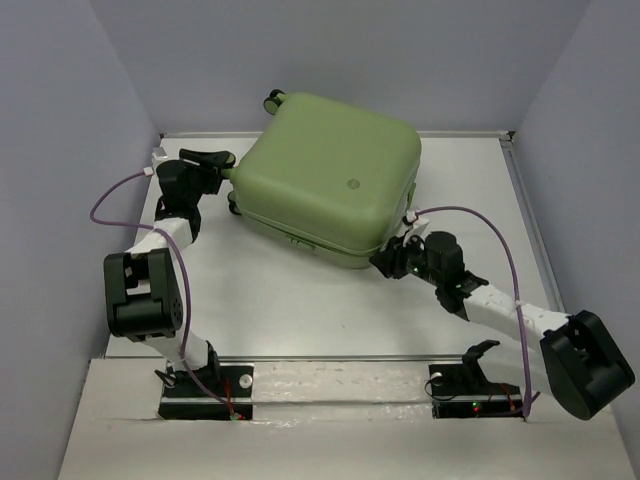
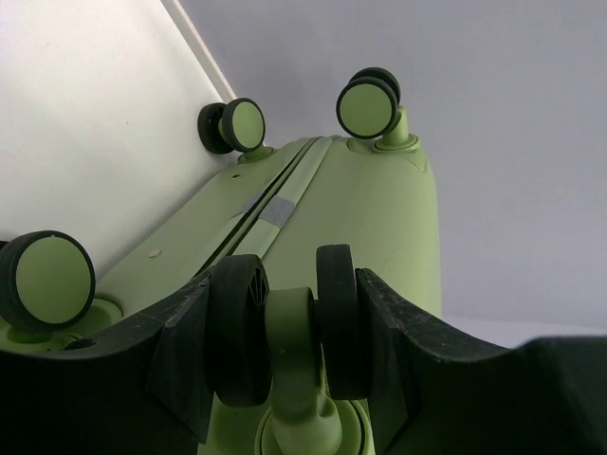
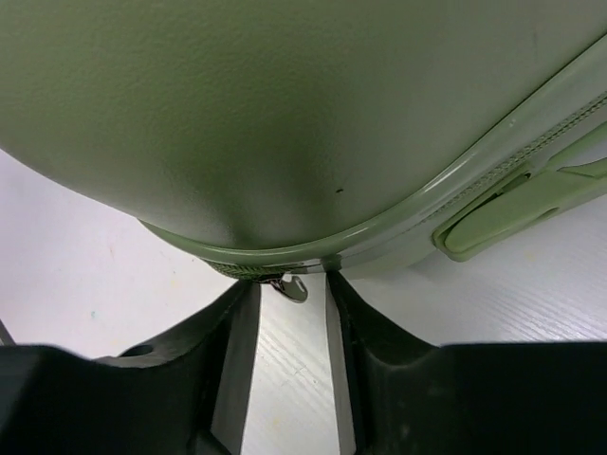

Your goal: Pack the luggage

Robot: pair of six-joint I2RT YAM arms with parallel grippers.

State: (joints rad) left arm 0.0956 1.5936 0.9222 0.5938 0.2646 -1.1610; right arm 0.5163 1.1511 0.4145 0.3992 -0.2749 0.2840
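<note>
Top external: luggage lies flat on white counter, toward back centre, shell halves together, small round logo facing up nr its right side. Case sits skewed, wheel end pointing left, a corner wheel sticking out at far-left. L arm reaches up left side of counter, and left pincer is at case's left end, by the wheels. R arm comes in fr. right, w/ right pincer at near-right corner of case, touching or just beside rim; can't tell which fr. above. Left wrist: left pincer straddles a twin wheel. Both black discs sit betw. fingers, each finger against outer face of a disc, so it holds luggage by that wheel at medium width. Green stem runs down betw. the discs. Three more wheels beyond, green hubs w/ black tyres. Zip line runs along seam betw. shell halves. Right wrist: right pincer sits under rounded corner of shell, jaws narrow but apart, white counter visible thru gap. Small metal zip pull hangs fr. seam right betw. fingertips. Pull looks narrower than gap, not clamped as far as visible. Pale green moulded piece on rim, right of view.
</note>
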